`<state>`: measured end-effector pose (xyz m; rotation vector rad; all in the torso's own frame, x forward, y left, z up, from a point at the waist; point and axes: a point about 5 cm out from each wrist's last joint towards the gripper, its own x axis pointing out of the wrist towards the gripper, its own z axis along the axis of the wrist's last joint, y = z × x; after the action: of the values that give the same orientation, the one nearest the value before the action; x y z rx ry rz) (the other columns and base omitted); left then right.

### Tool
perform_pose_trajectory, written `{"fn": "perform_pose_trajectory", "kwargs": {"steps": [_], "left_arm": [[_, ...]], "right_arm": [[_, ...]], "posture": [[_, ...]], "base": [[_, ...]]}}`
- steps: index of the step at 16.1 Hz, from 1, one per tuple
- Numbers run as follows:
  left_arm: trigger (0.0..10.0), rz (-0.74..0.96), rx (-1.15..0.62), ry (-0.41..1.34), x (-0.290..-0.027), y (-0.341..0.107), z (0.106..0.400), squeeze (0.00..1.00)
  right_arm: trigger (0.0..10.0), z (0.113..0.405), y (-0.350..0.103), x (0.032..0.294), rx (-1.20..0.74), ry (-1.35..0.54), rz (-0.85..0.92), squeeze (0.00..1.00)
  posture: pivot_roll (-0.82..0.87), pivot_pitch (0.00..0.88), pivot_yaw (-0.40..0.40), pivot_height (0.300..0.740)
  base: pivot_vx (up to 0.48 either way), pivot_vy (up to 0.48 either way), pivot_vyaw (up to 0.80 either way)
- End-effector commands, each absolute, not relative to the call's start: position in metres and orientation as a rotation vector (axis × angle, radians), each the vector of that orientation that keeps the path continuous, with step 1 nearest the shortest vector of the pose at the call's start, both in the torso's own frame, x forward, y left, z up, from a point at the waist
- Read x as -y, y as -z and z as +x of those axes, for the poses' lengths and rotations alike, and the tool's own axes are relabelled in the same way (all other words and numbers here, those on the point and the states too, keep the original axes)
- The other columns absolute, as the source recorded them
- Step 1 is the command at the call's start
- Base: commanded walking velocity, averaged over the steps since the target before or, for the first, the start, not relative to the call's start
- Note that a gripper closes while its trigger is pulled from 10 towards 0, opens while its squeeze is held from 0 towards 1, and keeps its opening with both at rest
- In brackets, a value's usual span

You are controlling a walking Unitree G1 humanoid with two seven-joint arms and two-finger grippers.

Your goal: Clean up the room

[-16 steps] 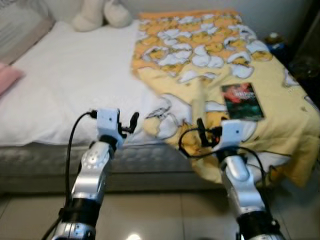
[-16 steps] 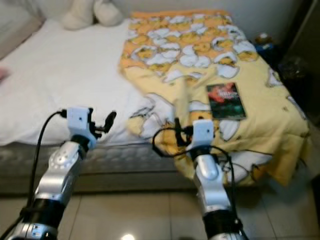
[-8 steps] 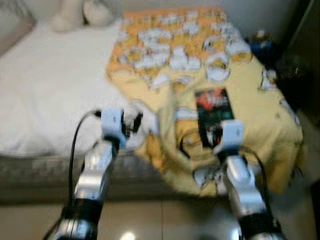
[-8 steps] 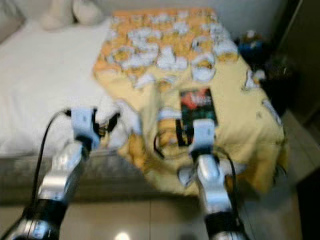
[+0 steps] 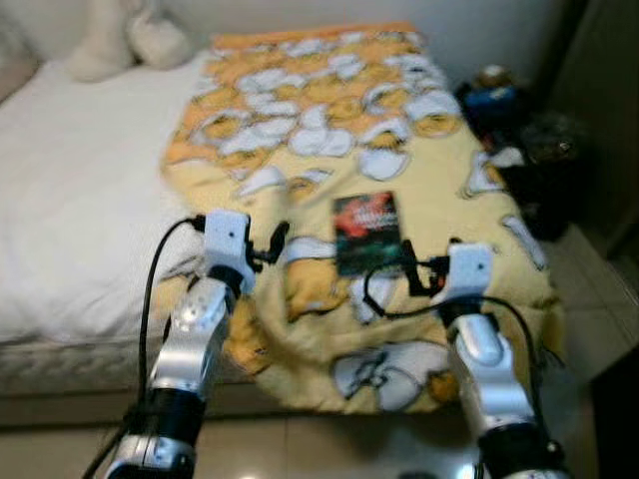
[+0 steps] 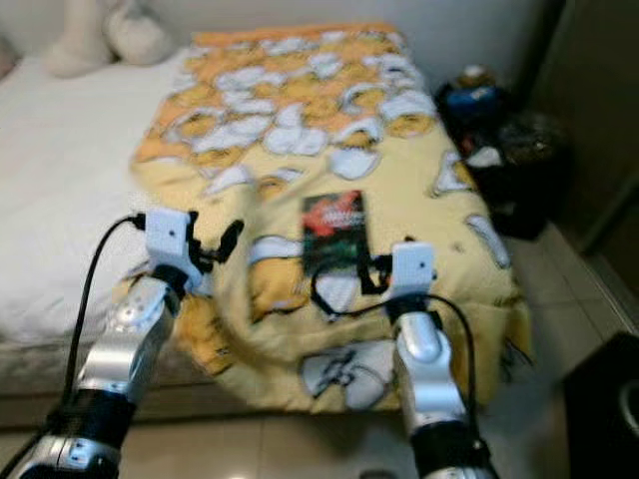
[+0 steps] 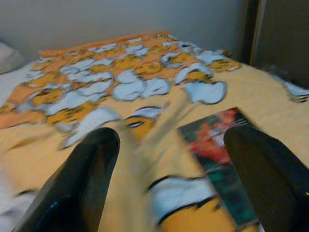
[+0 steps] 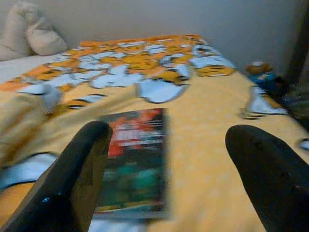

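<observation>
A dark book point(image 5: 366, 232) with a red and green cover lies flat on the yellow duck-print blanket point(image 5: 329, 110) that covers the right part of the bed. My left gripper point(image 5: 272, 242) is open, held over the blanket's crumpled near edge just left of the book. My right gripper point(image 5: 413, 272) is open too, low over the blanket just right of the book's near corner. In the right wrist view the book point(image 8: 133, 164) lies close ahead between the spread fingers point(image 8: 77, 179). In the left wrist view the book point(image 7: 217, 145) lies off to one side.
The white bed sheet point(image 5: 70, 220) stretches to the left, with a cream plush toy point(image 5: 130, 40) at the head of the bed. Right of the bed stand a blue object point(image 5: 494, 95) and a dark bin point(image 5: 554, 150). Tiled floor point(image 5: 599, 319) runs along the bed's right side.
The camera has swung to the right, so the bed has slid left in view. The book now sits between my two grippers. Both arms have moved along with the camera.
</observation>
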<state>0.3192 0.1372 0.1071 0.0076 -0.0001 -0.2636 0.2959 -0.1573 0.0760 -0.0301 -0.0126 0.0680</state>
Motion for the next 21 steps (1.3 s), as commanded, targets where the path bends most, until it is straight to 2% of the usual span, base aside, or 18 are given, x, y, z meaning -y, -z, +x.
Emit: {"fn": "perform_pose_trajectory", "kwargs": {"steps": [1,7,10,18,21], "left_arm": [[10.0,0.013,0.005,0.287,-0.13,-0.108,0.318,0.0],[10.0,0.002,-0.018,0.248,-0.137,-0.104,0.319,0.0],[10.0,0.002,-0.026,0.168,-0.147,-0.103,0.323,0.0],[10.0,-0.001,-0.042,0.174,-0.144,-0.103,0.329,0.0],[10.0,-0.033,-0.039,0.194,-0.145,-0.102,0.326,0.0]], "right_arm": [[10.0,0.297,-0.08,0.163,0.032,-0.047,-0.03,0.0],[10.0,0.294,-0.08,0.164,0.027,-0.051,-0.036,0.0],[10.0,0.296,-0.081,0.164,0.022,-0.061,-0.04,0.0],[10.0,0.294,-0.083,0.165,0.028,-0.074,-0.043,0.0],[10.0,0.293,-0.081,0.168,0.011,-0.06,-0.037,0.0]], "posture": [[-0.17,0.0,0.123,0.74],[-0.17,0.0,0.108,0.74],[-0.16,0.0,0.099,0.74],[-0.17,0.0,0.092,0.74],[-0.17,0.0,0.095,0.74]], "base": [[0.281,-0.386,0.0],[0.284,-0.384,0.0],[0.0,0.0,0.0],[0.0,0.0,0.0],[0.0,0.435,-0.27]]}}
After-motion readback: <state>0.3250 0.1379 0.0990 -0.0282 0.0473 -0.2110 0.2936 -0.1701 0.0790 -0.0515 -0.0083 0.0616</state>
